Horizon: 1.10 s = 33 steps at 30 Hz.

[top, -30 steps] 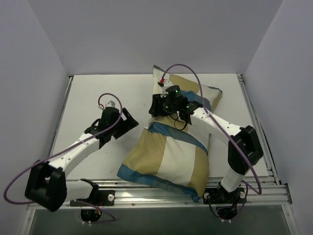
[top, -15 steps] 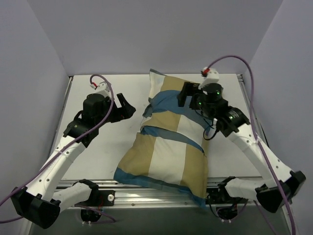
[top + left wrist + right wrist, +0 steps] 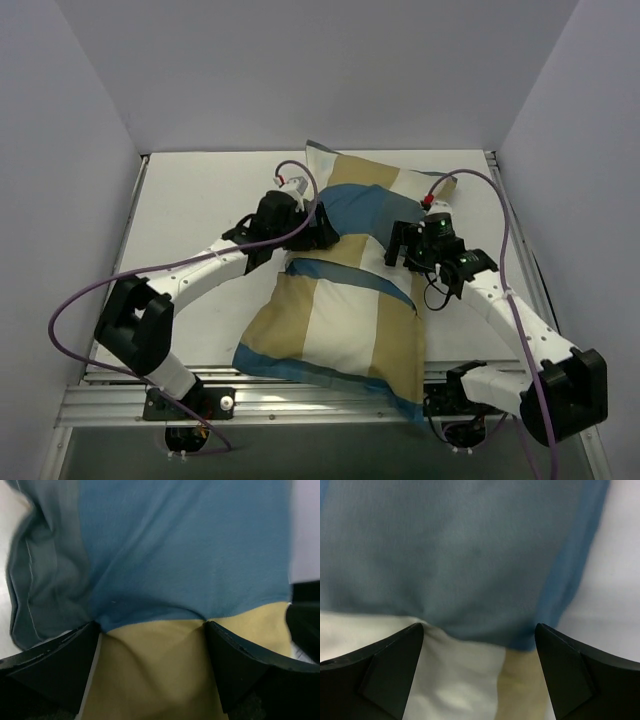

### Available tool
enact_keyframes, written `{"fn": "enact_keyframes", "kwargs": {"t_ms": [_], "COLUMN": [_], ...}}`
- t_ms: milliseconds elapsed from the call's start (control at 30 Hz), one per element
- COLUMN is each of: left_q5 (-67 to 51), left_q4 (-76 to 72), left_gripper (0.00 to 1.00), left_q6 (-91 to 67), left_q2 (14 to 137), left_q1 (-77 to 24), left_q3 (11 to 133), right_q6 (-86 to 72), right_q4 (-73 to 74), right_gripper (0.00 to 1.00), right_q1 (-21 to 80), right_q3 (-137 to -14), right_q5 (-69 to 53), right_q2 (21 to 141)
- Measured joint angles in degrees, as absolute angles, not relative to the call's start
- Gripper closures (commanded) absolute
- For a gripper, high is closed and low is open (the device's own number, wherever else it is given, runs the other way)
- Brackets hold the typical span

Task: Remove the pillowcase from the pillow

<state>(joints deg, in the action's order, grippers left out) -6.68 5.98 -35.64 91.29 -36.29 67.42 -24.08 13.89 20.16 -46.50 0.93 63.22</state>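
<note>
The pillowcase (image 3: 340,320) lies plump in the middle of the table (image 3: 200,200). Its long axis runs from the near edge toward the far edge and leans slightly right at the far end, and its near end hangs over the near edge. Half a second ago my left fingers (image 3: 325,228) were out over bare table toward the left edge; now they are pushed against the cover's left side. My right fingers (image 3: 400,245) have dropped from the far right part to its right side, on the blue band. From above I cannot see either gap. The wrist views show both pairs (image 3: 152,630) (image 3: 479,630) spread wide. Blue-over-mustard cloth (image 3: 175,555) bulges between the left tips and blue-over-cream cloth (image 3: 460,555) between the right tips, and neither pair has pinched it.
</note>
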Motion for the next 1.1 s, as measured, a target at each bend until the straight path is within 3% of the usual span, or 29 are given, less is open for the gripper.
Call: {"fn": "enact_keyframes", "kwargs": {"t_ms": [133, 233, 433, 767, 933, 1100], "left_q5": [-6.0, -3.2, 1.3, 5.5, 5.0, 1.3], "left_q4": [-3.6, -9.4, -4.4, 10.6, 19.2, 22.4], "left_gripper": [0.03, 0.03, 0.04, 0.04, 0.03, 0.03], "left_q6": [-40.8, -45.1, -47.9, -44.2, -37.4, -31.1], "left_q2": [89.1, 80.2, 60.2, 54.2, 52.7, 49.2], "left_q1": [-37.0, -36.2, -36.9, -37.0, -37.1, -37.9], "left_q3": [53.7, 41.2, 31.4, 35.3, 45.1, 52.9], "right_q6": [-23.6, -22.2, -19.1, -18.7, -17.2, -16.8], "right_q4": [7.1, 3.8, -2.7, -5.1, 0.1, 7.0], "right_gripper": [0.14, 0.16, 0.19, 0.19, 0.15, 0.13], "right_q1": [20.0, 22.0, 28.6, 31.9, 32.4, 33.3], "right_q3": [-47.0, -50.9, -64.9, -81.6, -86.6, -86.1], "right_q5": [-5.4, -9.1, -10.7, -13.0, -8.9, -3.0], "right_q2": [71.2, 78.8, 93.9, 108.0, 106.4, 95.9]}}
